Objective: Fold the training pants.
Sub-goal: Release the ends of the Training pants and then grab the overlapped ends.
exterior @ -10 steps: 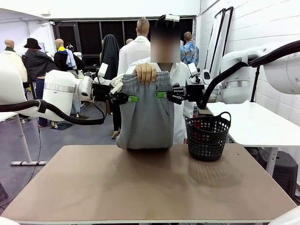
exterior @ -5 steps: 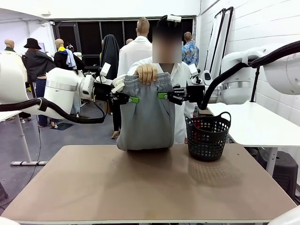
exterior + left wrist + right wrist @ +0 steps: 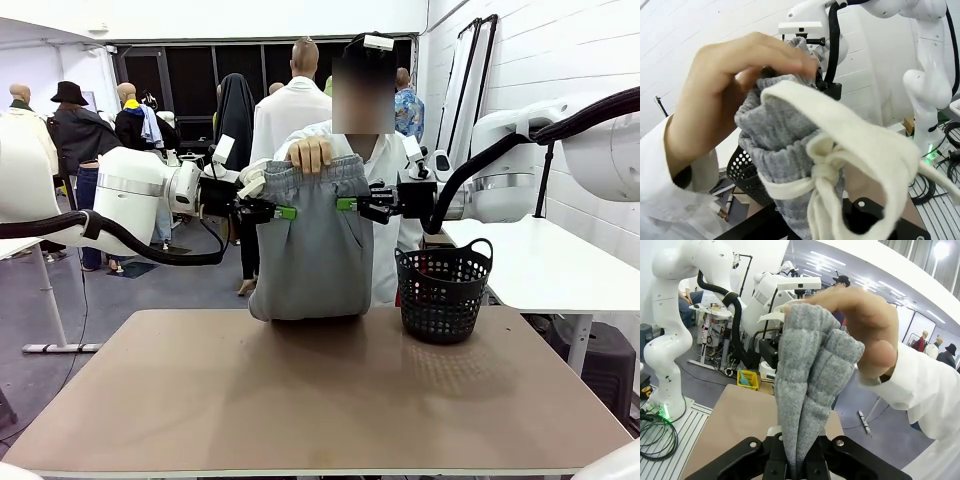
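Brown tabletop (image 3: 300,400) carrying one black mesh basket (image 3: 443,290), upright, handle raised, near the far edge, right of middle.

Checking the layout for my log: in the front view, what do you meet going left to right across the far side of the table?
Left pincer → pants → right pincer → basket.

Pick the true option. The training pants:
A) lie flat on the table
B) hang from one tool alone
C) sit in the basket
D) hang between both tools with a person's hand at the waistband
D: the training pants hang with the left tool and right tool shut on their sides, and a person's hand grips the waistband.
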You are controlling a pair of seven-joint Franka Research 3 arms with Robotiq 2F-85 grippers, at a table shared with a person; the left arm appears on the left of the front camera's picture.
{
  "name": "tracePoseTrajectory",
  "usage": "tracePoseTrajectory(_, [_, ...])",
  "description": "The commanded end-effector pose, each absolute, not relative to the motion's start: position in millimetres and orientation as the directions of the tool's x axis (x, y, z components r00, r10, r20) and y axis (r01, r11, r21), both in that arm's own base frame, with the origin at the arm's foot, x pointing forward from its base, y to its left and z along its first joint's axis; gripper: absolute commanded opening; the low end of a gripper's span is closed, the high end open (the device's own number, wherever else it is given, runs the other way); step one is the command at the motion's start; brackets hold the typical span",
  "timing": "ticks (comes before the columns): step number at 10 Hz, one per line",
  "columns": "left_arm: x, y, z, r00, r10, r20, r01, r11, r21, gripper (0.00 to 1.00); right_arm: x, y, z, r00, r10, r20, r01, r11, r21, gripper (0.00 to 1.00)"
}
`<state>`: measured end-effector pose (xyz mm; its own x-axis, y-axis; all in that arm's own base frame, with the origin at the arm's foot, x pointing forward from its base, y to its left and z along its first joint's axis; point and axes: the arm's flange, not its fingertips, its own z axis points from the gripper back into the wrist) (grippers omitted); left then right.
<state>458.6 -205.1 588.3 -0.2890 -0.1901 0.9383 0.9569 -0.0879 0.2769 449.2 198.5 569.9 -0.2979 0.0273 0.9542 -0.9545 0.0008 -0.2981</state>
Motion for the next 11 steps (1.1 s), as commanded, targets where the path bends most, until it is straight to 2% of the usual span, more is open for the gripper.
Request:
tracePoseTrajectory(1, [453.4,-204.0,590.1,-0.305,-0.171,0.937,0.952,-0.075,0.297,0.00,448.5,200.3,572.8,-0.302,0.020,0.953,-0.953,-0.003,-0.302,0.00])
tracePoseTrajectory(11, [453.4,-204.0,590.1,-0.305,-0.171,0.937,0.952,-0.075,0.297,0.00,448.5,200.3,572.8,-0.302,0.020,0.953,-0.953,-0.003,-0.302,0.00])
